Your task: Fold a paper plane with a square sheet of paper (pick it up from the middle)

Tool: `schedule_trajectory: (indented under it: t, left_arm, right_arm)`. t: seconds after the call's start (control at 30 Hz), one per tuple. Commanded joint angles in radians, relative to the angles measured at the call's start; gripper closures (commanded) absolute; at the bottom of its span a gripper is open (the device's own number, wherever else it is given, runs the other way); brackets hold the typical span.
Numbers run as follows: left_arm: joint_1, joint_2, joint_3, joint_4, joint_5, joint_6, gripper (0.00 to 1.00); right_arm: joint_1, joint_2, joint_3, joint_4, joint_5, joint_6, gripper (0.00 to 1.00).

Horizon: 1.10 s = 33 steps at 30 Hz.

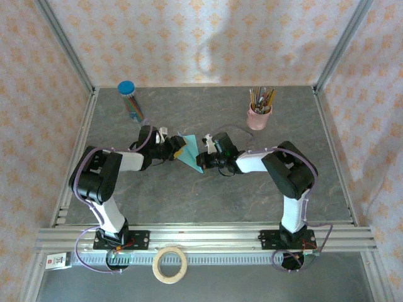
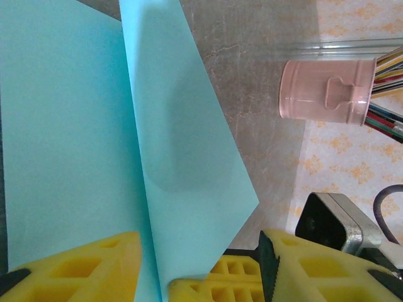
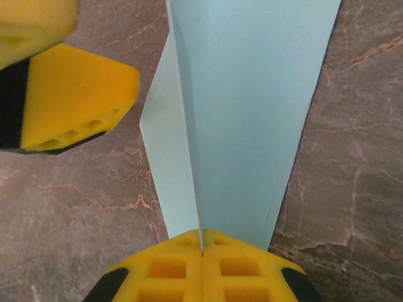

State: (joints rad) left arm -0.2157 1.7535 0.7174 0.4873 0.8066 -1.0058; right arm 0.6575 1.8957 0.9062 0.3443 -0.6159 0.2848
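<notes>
I see the folded sheet of paper (image 1: pixel 189 156) near the middle of the table (image 1: pixel 208 201), between both grippers. My right gripper (image 3: pixel 201 242) is pinched tight on its narrow end. My left gripper (image 2: pixel 200 242) stands about half open astride a crease. I can't tell whether its fingers (image 2: pixel 94 267) touch the paper.

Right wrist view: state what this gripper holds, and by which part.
The right gripper pinches the folded paper by its narrow end, on the centre crease.
</notes>
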Motion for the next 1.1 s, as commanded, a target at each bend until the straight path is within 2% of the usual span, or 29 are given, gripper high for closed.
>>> schedule_trajectory:
  t: [0.0, 0.43, 0.77, 1.07]
  left_arm:
    - [-0.012, 0.019, 0.003, 0.061, 0.026, 0.001, 0.50]
    - [-0.027, 0.058, 0.017, 0.060, 0.040, 0.021, 0.67]
    - [-0.043, 0.084, 0.024, 0.116, 0.090, 0.021, 0.79]
    - [-0.065, 0.113, 0.033, 0.203, 0.152, -0.001, 0.84]
  right_arm:
    - [-0.005, 0.004, -0.020, 0.059, -0.054, 0.034, 0.95]
    - [-0.021, 0.027, -0.073, 0.129, -0.115, 0.108, 0.95]
    - [-0.033, 0.025, -0.119, 0.199, -0.151, 0.169, 0.95]
    - [-0.043, 0.034, -0.125, 0.212, -0.166, 0.185, 0.95]
